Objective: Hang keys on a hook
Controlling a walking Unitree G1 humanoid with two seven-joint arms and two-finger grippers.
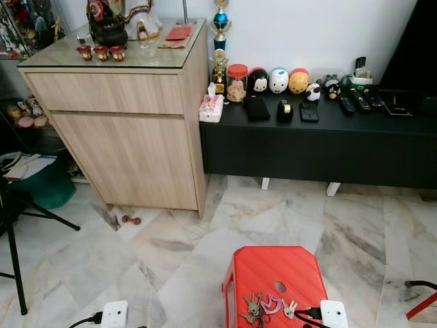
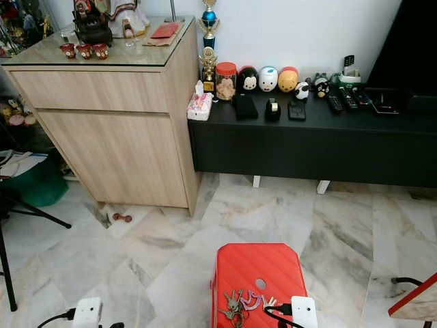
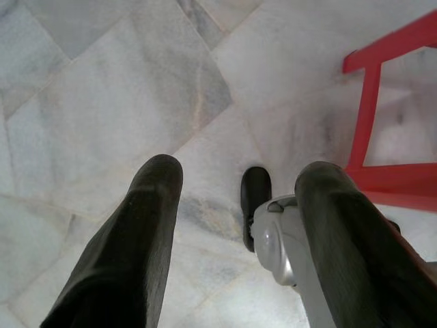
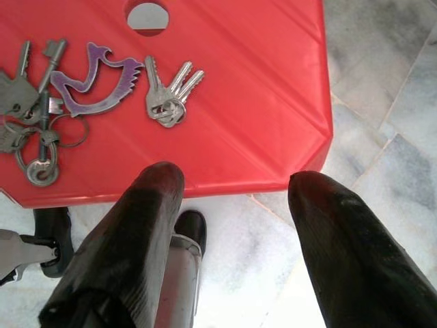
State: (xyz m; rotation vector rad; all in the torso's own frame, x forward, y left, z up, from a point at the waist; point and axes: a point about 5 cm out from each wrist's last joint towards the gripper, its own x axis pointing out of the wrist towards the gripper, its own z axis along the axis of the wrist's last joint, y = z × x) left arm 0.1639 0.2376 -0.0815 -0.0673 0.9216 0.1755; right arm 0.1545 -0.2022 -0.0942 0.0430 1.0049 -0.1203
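The keys point(image 4: 167, 96) lie on top of a red plastic stool point(image 1: 273, 270) on the near side of the room, just this side of the round hole point(image 4: 146, 14) in its seat. There is a small ring of three silver keys beside a purple bird-shaped key hanger point(image 4: 95, 78), and to its left a bigger bunch of grey keys point(image 4: 31, 116) on linked rings, all flat on the seat. I can read no writing on any of them.

The right gripper point(image 4: 232, 188) hangs over the near right corner of the stool, its two black fingers point(image 4: 147, 225) spread wide and holding nothing, the keys a little way beyond the tips. The left gripper point(image 3: 235, 184) hangs low to the left of the stool, above the marble floor point(image 1: 171, 260), fingers likewise spread wide and empty; a red stool leg point(image 3: 365, 113) shows beside it.

Farther off, a light wooden cabinet point(image 1: 130, 130) with a glass top stands at the far left, carrying small red cups point(image 1: 100, 52), a dark figurine point(image 1: 106, 24) and a red packet point(image 1: 179, 32). Right of it runs a long low black console point(image 1: 321, 147) against the white wall, holding a trophy point(image 1: 219, 51), a red-lidded jar point(image 1: 237, 82), a tissue pack point(image 1: 211, 108), a row of round cartoon-head figures point(image 1: 278, 80) and several remote controls point(image 1: 358, 101). Any labels there are too small to read. A black tripod leg point(image 1: 13, 260) stands at the near left, by a green bag point(image 1: 44, 184). A small red thing point(image 1: 130, 220) lies on the floor by the cabinet's foot.
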